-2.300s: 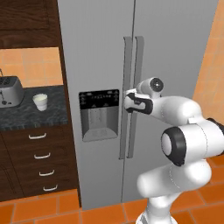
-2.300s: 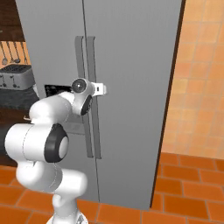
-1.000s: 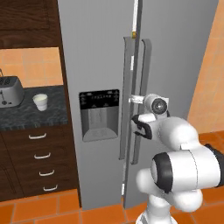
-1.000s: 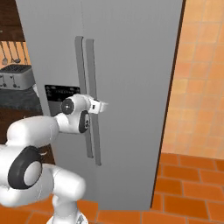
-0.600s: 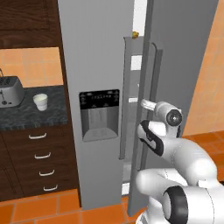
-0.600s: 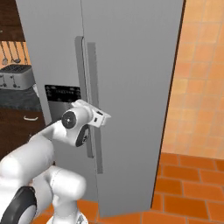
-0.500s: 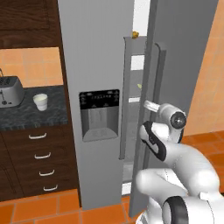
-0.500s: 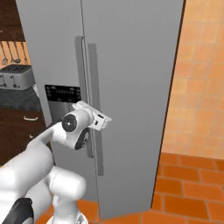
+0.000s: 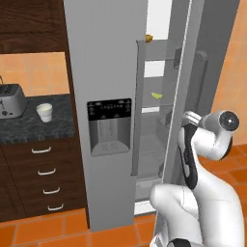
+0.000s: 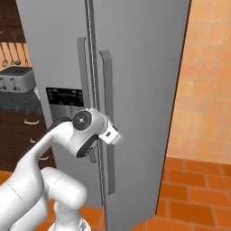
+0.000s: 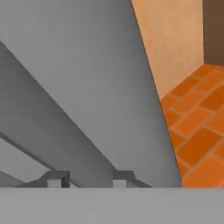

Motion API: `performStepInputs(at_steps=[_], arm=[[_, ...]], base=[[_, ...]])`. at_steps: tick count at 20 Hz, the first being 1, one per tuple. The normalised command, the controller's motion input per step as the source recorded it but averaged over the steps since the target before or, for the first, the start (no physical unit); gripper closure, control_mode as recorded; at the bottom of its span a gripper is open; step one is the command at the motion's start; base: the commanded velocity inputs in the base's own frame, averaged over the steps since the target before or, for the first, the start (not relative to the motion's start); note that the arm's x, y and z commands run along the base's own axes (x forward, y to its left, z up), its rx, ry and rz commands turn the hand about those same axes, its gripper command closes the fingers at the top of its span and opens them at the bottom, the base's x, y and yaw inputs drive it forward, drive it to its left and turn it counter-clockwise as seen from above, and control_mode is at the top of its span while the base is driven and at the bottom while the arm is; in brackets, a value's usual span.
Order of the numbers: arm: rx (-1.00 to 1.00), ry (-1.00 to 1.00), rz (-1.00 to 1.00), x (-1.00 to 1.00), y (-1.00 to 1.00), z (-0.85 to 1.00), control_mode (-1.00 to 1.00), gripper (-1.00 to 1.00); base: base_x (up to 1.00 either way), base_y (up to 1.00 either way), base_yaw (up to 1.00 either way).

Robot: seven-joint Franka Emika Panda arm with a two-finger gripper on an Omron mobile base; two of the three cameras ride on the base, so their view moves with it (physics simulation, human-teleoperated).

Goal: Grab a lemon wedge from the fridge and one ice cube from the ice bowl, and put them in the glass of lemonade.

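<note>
On fridge (image 9: 106,58): no legible writing.

A dark speckled counter (image 9: 24,126) ran along the left edge of the left base view, above brown drawers (image 9: 41,181). On it stood a toaster (image 9: 10,100) at the far left and a whitish cup (image 9: 44,112) just right of it, apart from it. Right of centre, the fridge (image 9: 103,72) stood with its right door ajar, showing shelves (image 9: 157,105). A lemon wedge (image 9: 156,95) lay on the middle shelf; a small brownish-yellow lump (image 9: 149,37) sat on the top one. Orange tile floor (image 9: 43,231) filled the bottom.
</note>
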Motion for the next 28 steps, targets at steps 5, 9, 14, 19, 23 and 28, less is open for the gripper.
performStepInputs(at_steps=[5,9,14,19,23,28], arm=[[0.21,0.01,-0.11,-0.84,-0.95,0.27,-1.00,1.00],[0.01,-0.16,-0.02,-0.46,-0.52,-0.16,-1.00,1.00],[-0.06,-0.04,-0.02,-0.29,0.31,0.10,-1.00,-1.00],[-0.13,0.00,0.00,-0.88,0.15,0.79,-1.00,-1.00],[-0.23,-0.03,0.00,-0.76,0.70,0.89,-1.00,-1.00],[-0.37,-0.15,0.02,-0.37,1.00,0.55,-1.00,-1.00]], base=[[0.00,0.00,0.00],[0.00,0.00,0.00],[0.00,0.00,0.00],[0.00,0.00,0.00],[0.00,0.00,0.00],[0.00,0.00,0.00]])
